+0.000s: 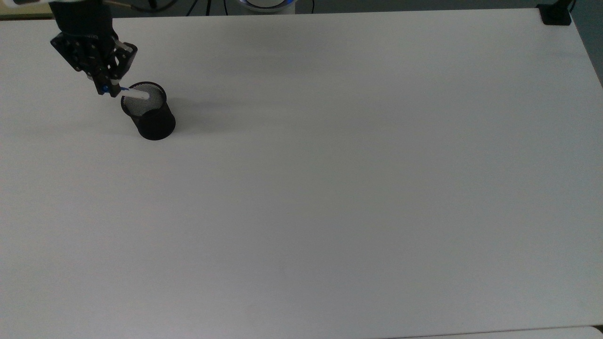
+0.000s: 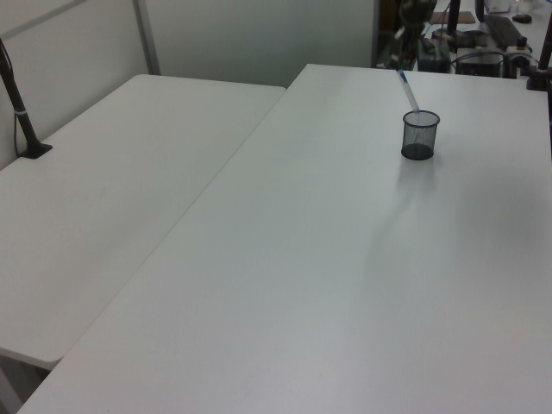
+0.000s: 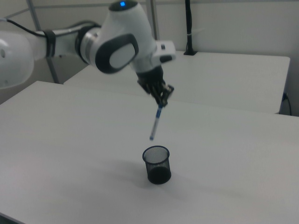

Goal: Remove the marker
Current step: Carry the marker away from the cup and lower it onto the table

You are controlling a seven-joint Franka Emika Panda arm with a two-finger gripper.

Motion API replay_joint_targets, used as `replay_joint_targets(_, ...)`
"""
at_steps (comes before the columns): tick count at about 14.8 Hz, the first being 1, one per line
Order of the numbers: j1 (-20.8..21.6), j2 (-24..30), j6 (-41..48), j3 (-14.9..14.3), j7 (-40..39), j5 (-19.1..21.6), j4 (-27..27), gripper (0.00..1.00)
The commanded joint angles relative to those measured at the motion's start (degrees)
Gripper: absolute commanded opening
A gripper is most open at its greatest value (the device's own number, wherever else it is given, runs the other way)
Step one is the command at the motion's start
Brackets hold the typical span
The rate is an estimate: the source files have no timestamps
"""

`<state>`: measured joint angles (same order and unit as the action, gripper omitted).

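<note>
Gripper [image 3: 161, 103] clamped on the marker's [image 3: 155, 122] blue top end, and the marker hangs tilted in the air, its lower tip just above the open mouth of the black mesh cup [image 3: 157, 164], which stands upright on the white counter [image 3: 70, 154]

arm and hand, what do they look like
The arm has glossy white rounded shells with a dark grey oval panel at the joint, black bands between the segments, and a small blue light on top. The hand is black and blocky with two slim fingers.
</note>
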<state>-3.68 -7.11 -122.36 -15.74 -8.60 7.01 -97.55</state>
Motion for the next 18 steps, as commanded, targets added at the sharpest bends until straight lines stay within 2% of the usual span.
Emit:
replay_joint_targets(1,0.78,0.17,3.61,0.36,-0.62,3.89,5.35,0.1)
replay_joint_targets(5,4.72,-1.76,5.47,2.39,2.18,3.89,3.69,0.11)
replay_joint_targets(9,13.42,-9.92,5.47,2.39,11.49,3.81,4.21,0.13)
replay_joint_targets(11,15.71,-12.83,5.82,2.39,13.17,3.81,4.21,0.14)
replay_joint_targets(16,19.06,-17.14,10.82,2.56,14.32,3.98,5.26,0.14)
replay_joint_targets(18,19.59,-18.81,11.97,4.13,13.97,3.2,5.44,0.21)
